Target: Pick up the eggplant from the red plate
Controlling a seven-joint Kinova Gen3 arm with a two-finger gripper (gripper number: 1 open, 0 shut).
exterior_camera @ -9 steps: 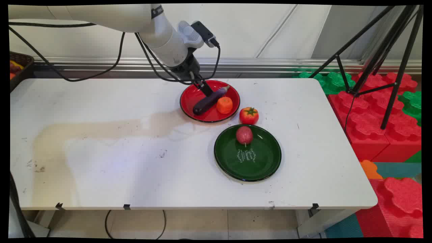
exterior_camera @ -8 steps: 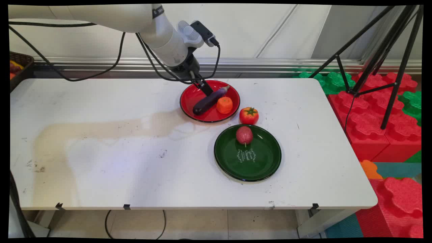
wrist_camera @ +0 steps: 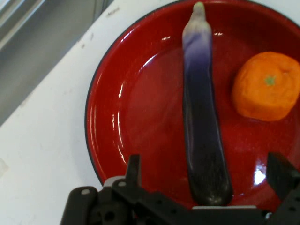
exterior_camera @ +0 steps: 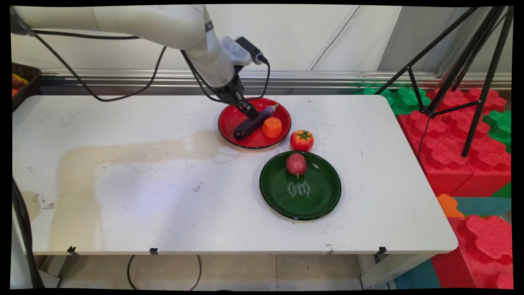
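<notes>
A purple eggplant (exterior_camera: 254, 122) lies aslant in the red plate (exterior_camera: 231, 123), with an orange (exterior_camera: 272, 127) beside it. My gripper (exterior_camera: 248, 111) hangs low over the eggplant's middle, coming in from the plate's far left. In the hand view the gripper (wrist_camera: 206, 180) is open. Its left finger (wrist_camera: 134, 169) and right finger (wrist_camera: 280, 177) stand wide on either side of the eggplant (wrist_camera: 201, 117), not touching it. The orange (wrist_camera: 266, 86) sits to the right of the eggplant on the red plate (wrist_camera: 136, 108).
A tomato (exterior_camera: 302, 140) stands on the table between the red plate and a green plate (exterior_camera: 315, 196), which holds a reddish round fruit (exterior_camera: 296, 164). A dark basket (exterior_camera: 24, 78) sits at the far left edge. A tripod (exterior_camera: 462, 73) and foam blocks stand right of the table.
The arm's wrist has swung a little to the right and the gripper has sunk slightly toward the eggplant. The eggplant and the other fruit have not moved.
</notes>
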